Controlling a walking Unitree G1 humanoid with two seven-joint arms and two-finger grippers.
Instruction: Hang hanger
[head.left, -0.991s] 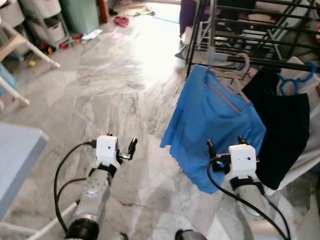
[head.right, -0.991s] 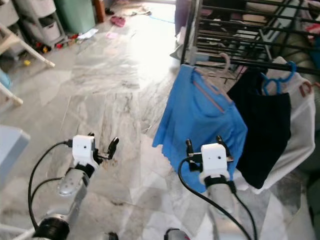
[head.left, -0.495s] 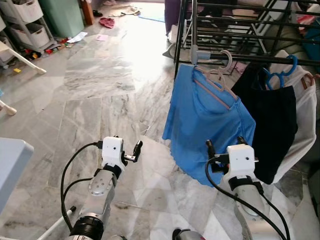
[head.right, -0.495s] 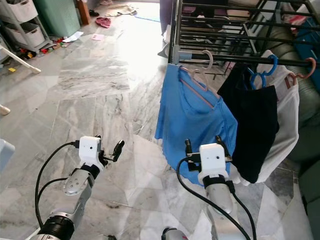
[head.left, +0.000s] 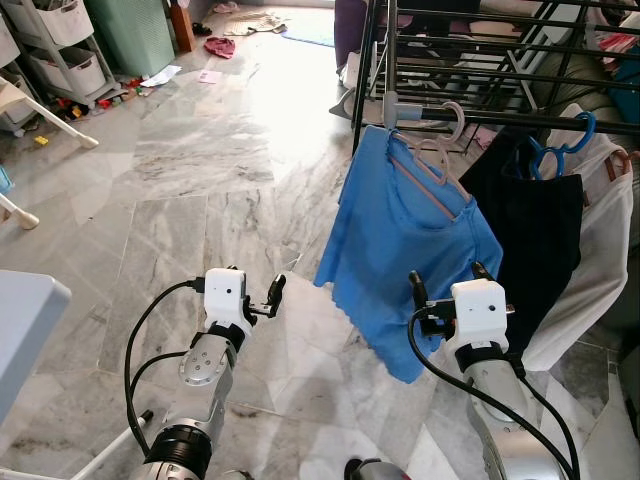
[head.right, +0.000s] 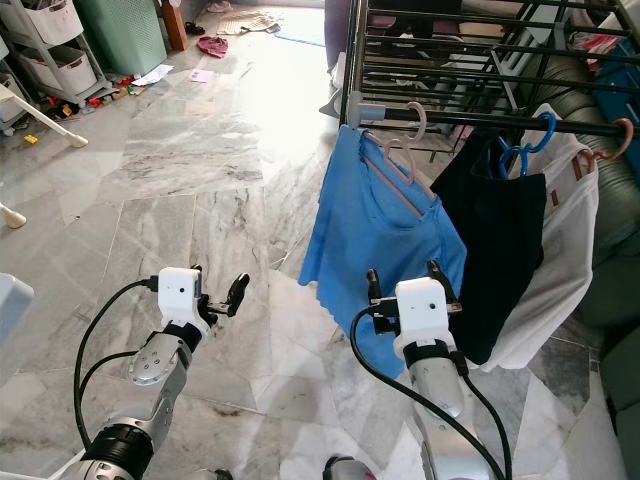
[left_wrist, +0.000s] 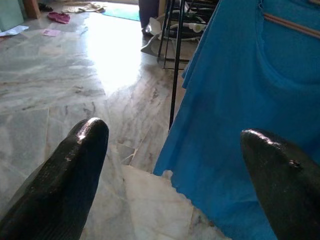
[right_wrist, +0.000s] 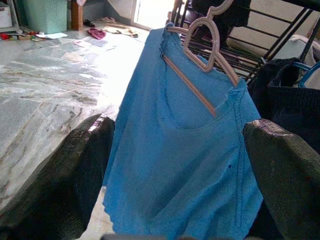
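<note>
A pink hanger (head.left: 437, 160) carrying a blue shirt (head.left: 400, 250) hangs by its hook on the black drying rack's front rail (head.left: 510, 119). My right gripper (head.left: 447, 281) is open and empty, low in front of the shirt's lower hem. In the right wrist view the shirt (right_wrist: 185, 150) and pink hanger (right_wrist: 205, 55) sit between the open fingers (right_wrist: 75, 175). My left gripper (head.left: 258, 293) is also open and empty, over the floor to the left of the shirt. The left wrist view looks past its fingers (left_wrist: 70, 170) at the shirt's edge (left_wrist: 240, 110).
A black garment (head.left: 535, 225) on a blue hanger (head.left: 562, 150) and a white garment (head.left: 605, 240) hang right of the shirt. A grey table corner (head.left: 25, 320) is at the left. Storage drawers (head.left: 60, 40) and a green bin (head.left: 135, 30) stand far left on the marble floor (head.left: 200, 170).
The whole picture has shifted as the camera moved, so more of the rack shows. Both grippers stay open and empty. The shirt and hanger hang as before.
</note>
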